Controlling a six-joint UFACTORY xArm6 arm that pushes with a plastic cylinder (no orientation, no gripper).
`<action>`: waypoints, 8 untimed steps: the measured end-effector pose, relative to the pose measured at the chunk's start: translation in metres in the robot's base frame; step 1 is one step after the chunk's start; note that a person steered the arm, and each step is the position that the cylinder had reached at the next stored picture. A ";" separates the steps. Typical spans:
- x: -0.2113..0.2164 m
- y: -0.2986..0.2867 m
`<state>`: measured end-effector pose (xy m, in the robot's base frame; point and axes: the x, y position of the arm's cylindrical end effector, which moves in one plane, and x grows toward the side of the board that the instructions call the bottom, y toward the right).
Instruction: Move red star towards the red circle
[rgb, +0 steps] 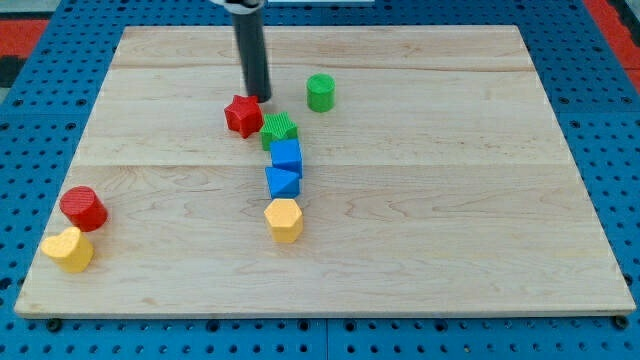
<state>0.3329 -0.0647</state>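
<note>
- Star position: you find the red star (243, 115) above board centre, touching the green block (279, 128) at its 4 o'clock.
- My tip (262, 98), a bare rod holding nothing, sits just beside it at 1 o'clock.
- The red circle (83, 208) lies toward 8 o'clock, so push that way.

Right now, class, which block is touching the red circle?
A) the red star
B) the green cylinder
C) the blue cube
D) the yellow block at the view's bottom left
D: the yellow block sits directly against the red circle, at the view's lower left.
</note>
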 end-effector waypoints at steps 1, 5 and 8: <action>0.019 -0.026; 0.003 -0.039; 0.090 -0.139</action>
<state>0.4225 -0.2038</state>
